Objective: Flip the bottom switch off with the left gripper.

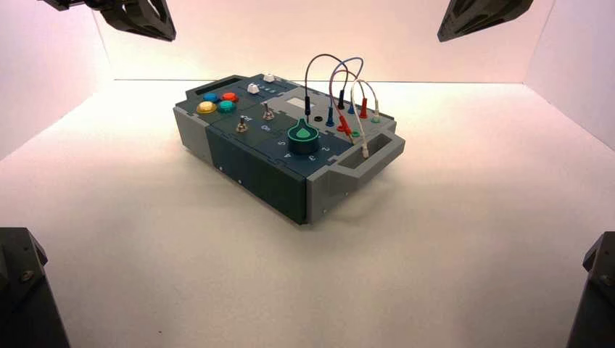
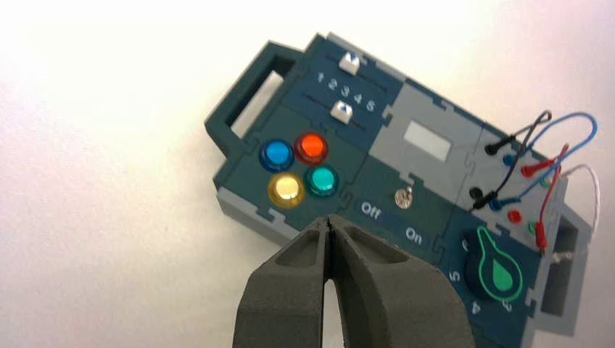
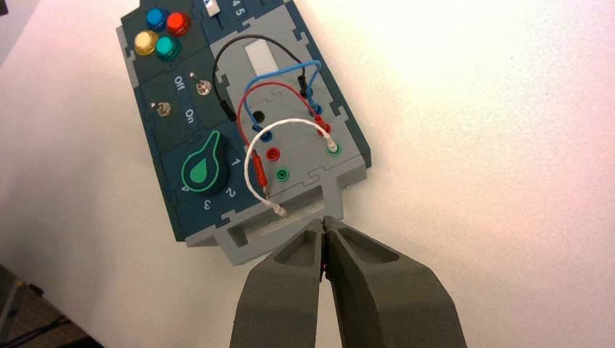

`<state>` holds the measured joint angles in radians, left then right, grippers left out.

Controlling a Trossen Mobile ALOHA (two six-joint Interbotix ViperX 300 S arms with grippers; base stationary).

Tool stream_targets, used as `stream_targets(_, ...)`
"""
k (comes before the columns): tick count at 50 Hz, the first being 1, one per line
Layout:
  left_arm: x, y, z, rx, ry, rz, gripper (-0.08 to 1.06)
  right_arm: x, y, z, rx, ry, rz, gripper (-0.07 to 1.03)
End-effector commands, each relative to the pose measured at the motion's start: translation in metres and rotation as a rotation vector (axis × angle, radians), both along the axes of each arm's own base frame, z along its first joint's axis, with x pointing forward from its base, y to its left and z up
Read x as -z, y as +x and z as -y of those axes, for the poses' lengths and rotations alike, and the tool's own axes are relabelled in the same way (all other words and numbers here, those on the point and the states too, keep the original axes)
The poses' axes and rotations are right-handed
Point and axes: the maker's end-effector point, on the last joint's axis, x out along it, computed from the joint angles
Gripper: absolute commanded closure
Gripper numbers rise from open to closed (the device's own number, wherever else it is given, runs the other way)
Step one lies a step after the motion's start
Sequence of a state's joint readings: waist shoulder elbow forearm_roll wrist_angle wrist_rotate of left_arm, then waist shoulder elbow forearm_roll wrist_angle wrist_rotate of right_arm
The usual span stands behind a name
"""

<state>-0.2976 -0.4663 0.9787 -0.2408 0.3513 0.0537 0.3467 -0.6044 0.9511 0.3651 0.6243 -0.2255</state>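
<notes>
The box point(image 1: 254, 163) stands turned in the middle of the white table. Its two small metal toggle switches sit between the coloured buttons and the green knob. The bottom switch point(image 1: 241, 126) point(image 3: 164, 109) is the one nearer the box's front edge, and the other switch point(image 1: 267, 112) point(image 2: 403, 197) lies behind it. White "Off" and "On" lettering runs between them. My left gripper point(image 1: 138, 16) point(image 2: 330, 221) hangs high above the table's far left, well away from the box, shut on nothing. In the left wrist view its fingers point(image 2: 290, 290) hide the bottom switch.
My right gripper point(image 1: 482, 14) point(image 3: 323, 221) is parked high at the far right, shut and empty. The box also carries several round buttons point(image 1: 217, 101), two white sliders point(image 1: 253, 88), a green knob point(image 1: 303, 138) and looping plug wires point(image 1: 341, 80). Dark arm bases point(image 1: 22, 290) fill the near corners.
</notes>
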Motion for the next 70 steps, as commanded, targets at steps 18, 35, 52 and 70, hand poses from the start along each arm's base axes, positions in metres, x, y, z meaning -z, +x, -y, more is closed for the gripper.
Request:
stream_targets(18,-0.032,-0.01,0.016,0.039,-0.06,0.075,1.01,-0.005,-0.001,-0.002,0.009,0.02,-0.004,0.98)
stream_targets(35,-0.032,-0.008,0.018,0.05,-0.053,0.081,1.01,-0.001,-0.012,-0.004,0.023,0.066,-0.022,0.98)
stream_targets(52,-0.025,-0.005,0.025,0.071,-0.042,0.071,1.01,0.005,-0.015,-0.023,-0.03,0.072,-0.074,0.98)
stream_targets(70,-0.026,0.004,0.037,0.098,-0.039,0.078,1.01,0.021,-0.008,-0.027,-0.032,0.042,-0.131,0.98)
